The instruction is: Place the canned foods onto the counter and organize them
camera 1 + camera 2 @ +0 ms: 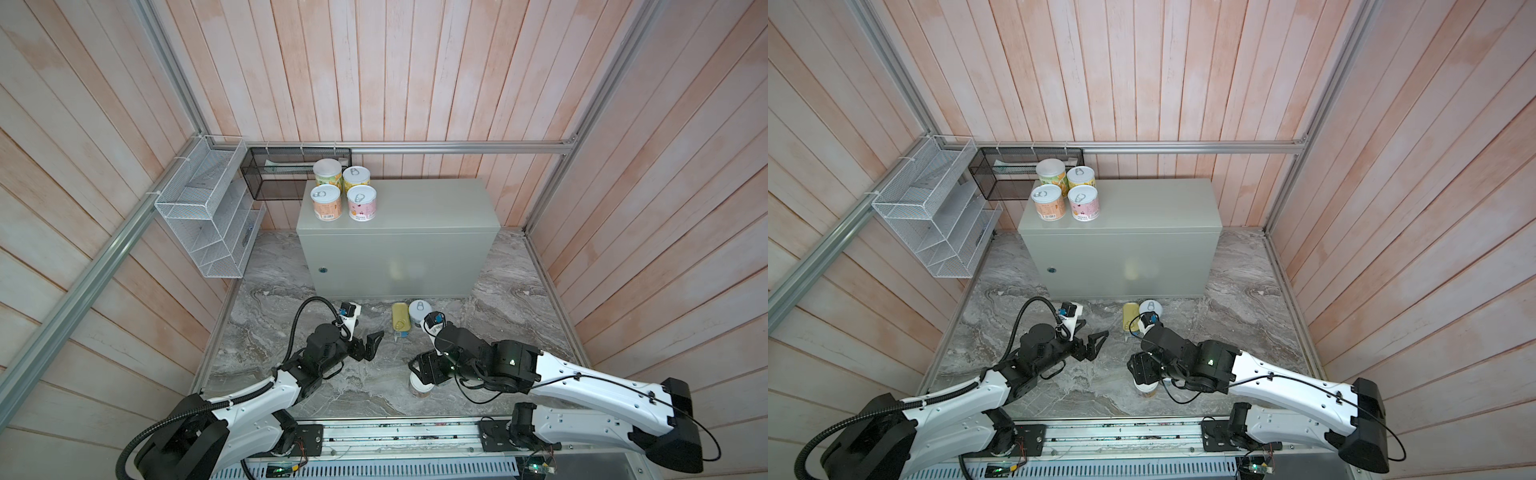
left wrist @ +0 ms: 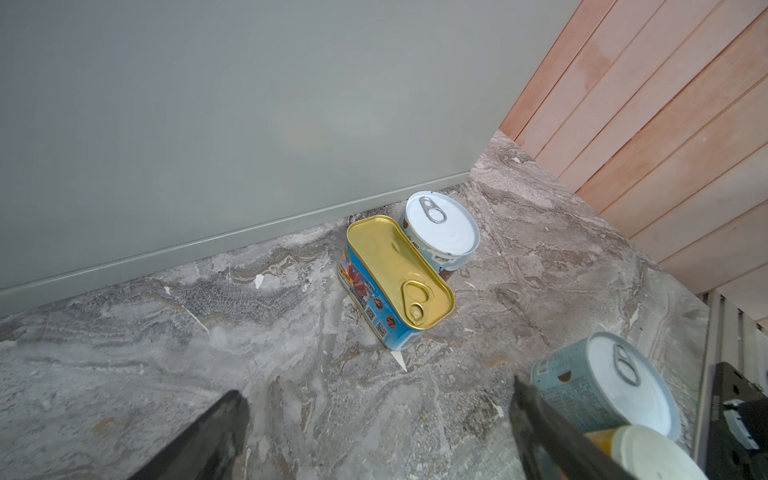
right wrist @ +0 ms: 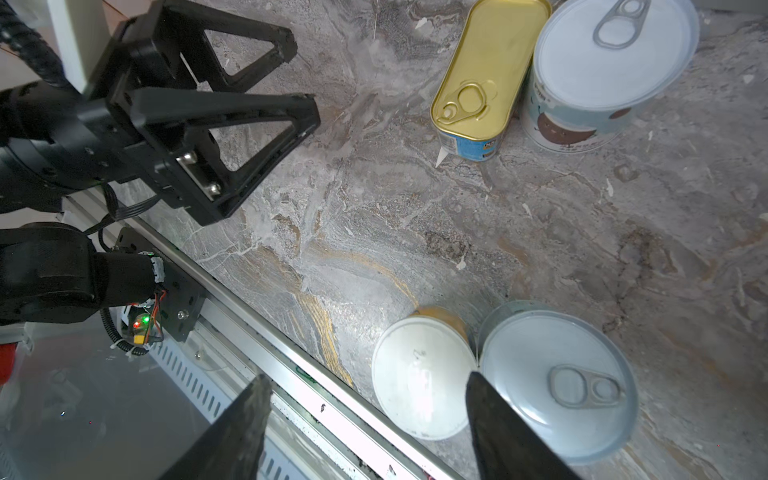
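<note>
1. Closest to me, at the front edge of the marbled grey stone surface (image 1: 257, 328), the right end effector (image 3: 365, 376) hangs over a short can with a plain white lid and orange label (image 3: 424, 382). Its jaws stand partway apart. One finger sits at the seam where this can touches a pale blue can with a silver pull-tab lid (image 3: 557, 386), and the other is clear of it. Nothing looks clamped.
2. I'd say the step in hand is grasping the orange-labelled can. Next, the jaws need to close squarely without nudging the blue neighbour, then lift it to the box top.
3. The left end effector (image 3: 306, 83) is wide open and empty. It hovers mid-surface, pointing toward a flat gold oblong tin (image 2: 399, 270) just beside a white-topped pull-tab can (image 2: 442, 224) at the box's foot.
4. Four upright pastel cans (image 1: 361, 201) stand clustered at the rear left corner of the large plain grey metal box (image 1: 415, 208). Four are not yet up.
</note>
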